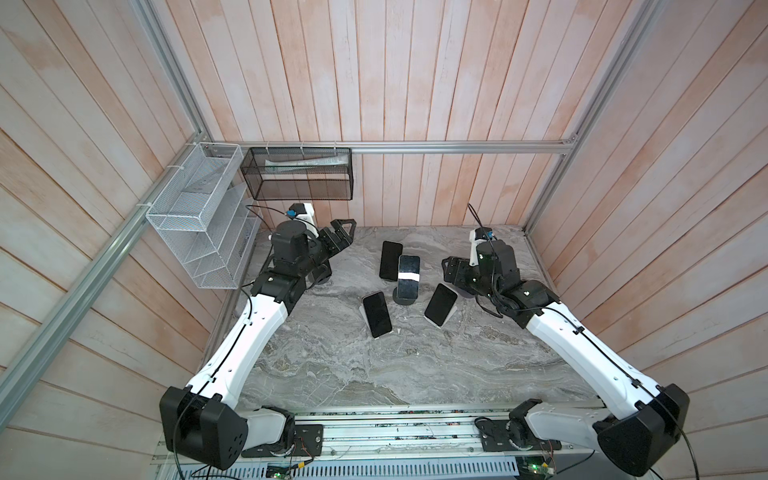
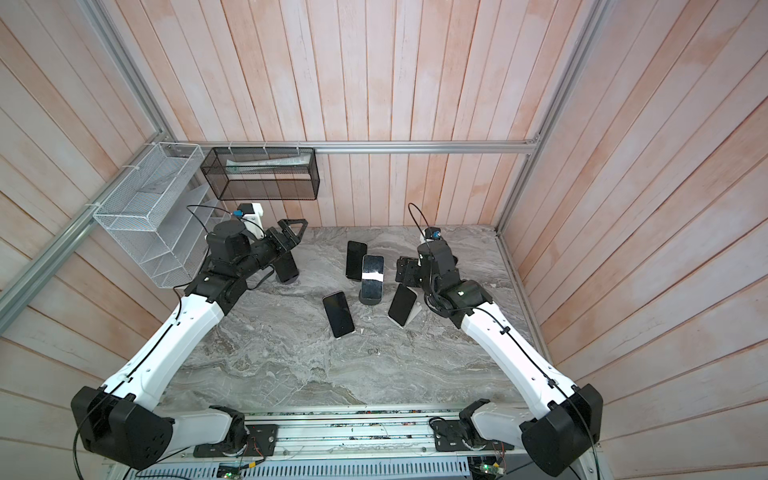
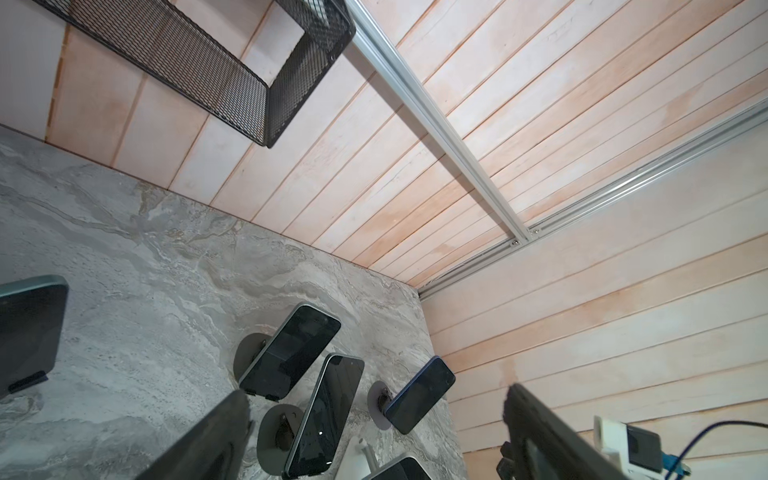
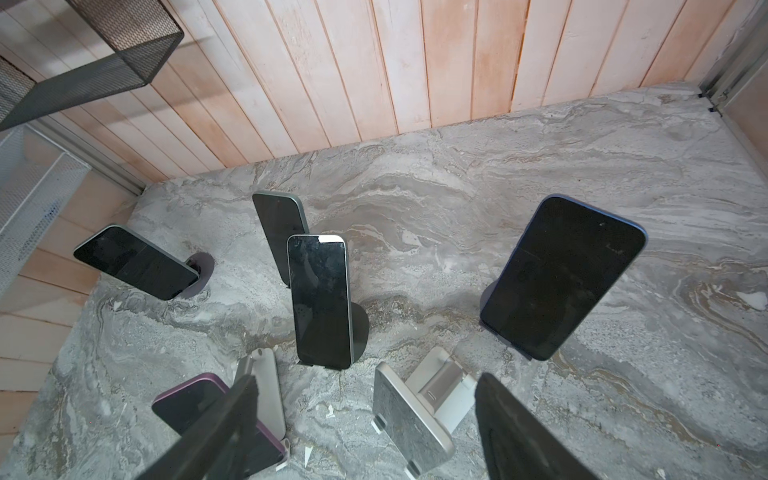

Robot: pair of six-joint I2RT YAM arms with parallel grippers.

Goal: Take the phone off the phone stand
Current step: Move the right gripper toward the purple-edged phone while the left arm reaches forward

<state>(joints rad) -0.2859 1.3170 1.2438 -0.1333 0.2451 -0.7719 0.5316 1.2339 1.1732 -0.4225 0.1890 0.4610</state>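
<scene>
On the grey marble table (image 1: 332,374), between the two arms, several dark-screened phones lean on their stands. At the middle, the centre phone (image 1: 408,274), with a bright stripe of glare across it, sits nearly upright on a dark round stand (image 1: 405,300). The rear phone (image 1: 390,259) stands just behind it. Nearer the front, the front phone (image 1: 377,313) tilts back, and the right-hand phone (image 1: 440,304) leans on a pale stand (image 1: 454,312).

The left claw (image 1: 341,235) hovers near the back left of the table, well apart from that cluster. Its fingers (image 3: 216,436) are spread wide with nothing between them. The right claw (image 1: 451,270) hangs just beside the right-hand phone, its jaws likewise wide apart and holding nothing.
</scene>
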